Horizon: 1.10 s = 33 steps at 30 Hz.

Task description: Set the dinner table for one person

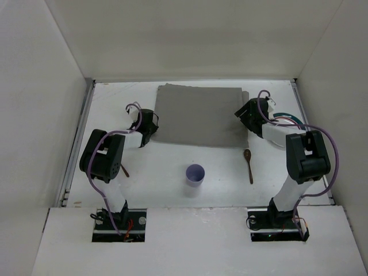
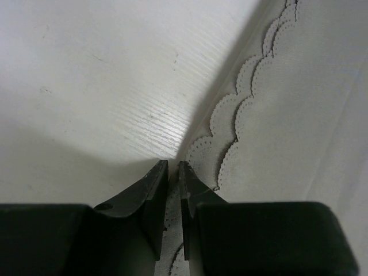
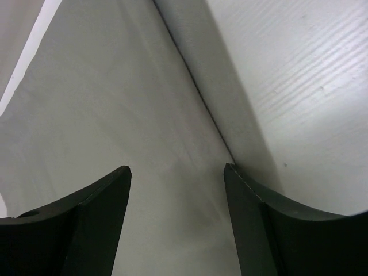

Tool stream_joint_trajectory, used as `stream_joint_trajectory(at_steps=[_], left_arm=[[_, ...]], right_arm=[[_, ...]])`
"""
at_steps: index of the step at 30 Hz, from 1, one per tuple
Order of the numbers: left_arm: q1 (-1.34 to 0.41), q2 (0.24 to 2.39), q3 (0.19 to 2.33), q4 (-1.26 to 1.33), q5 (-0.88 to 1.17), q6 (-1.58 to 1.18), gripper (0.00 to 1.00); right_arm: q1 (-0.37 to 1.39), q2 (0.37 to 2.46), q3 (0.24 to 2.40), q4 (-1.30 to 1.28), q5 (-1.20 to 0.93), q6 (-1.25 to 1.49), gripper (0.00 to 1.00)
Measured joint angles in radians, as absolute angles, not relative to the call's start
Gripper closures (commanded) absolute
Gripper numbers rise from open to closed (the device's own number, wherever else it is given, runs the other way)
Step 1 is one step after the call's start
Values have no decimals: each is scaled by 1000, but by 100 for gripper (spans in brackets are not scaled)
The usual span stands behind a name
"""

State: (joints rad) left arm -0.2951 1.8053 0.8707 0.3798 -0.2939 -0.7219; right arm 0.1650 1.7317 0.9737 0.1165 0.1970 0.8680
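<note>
The grey mat (image 1: pixel 155 172) lies directly beneath both tools; the left tool (image 2: pixel 173 165) is pinched almost closed on the scalloped edge of the grey mat (image 2: pixel 299 115), the right tool (image 3: pixel 177 169) gapes wide, empty

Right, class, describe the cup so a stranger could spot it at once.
Find the wide white table, then the grey mat at its far middle. Just nearer than the mat stands the cup. Unlike the brown spoon to its right, it is round, upright and pale purple.
</note>
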Motion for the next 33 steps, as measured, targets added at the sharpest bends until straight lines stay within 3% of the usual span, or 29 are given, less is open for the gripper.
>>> stream_joint_trajectory(at_steps=[5, 7, 12, 17, 27, 33], left_arm=[[-287, 1805, 846, 427, -270, -748, 93], [-284, 1805, 835, 447, -262, -756, 93], [-273, 1803, 815, 481, -241, -770, 94], [-266, 1784, 780, 505, -235, -784, 96], [-215, 1749, 739, 504, -260, -795, 97], [-168, 1752, 783, 479, -269, -795, 97]], right_arm=[[144, 1802, 1039, 97, 121, 896, 29], [139, 1821, 1052, 89, 97, 905, 34], [134, 1867, 1090, 73, 49, 920, 68], [134, 1921, 1156, 59, -3, 921, 83], [134, 2088, 1379, 51, -99, 912, 87], [134, 2081, 1377, 51, -91, 902, 86]])
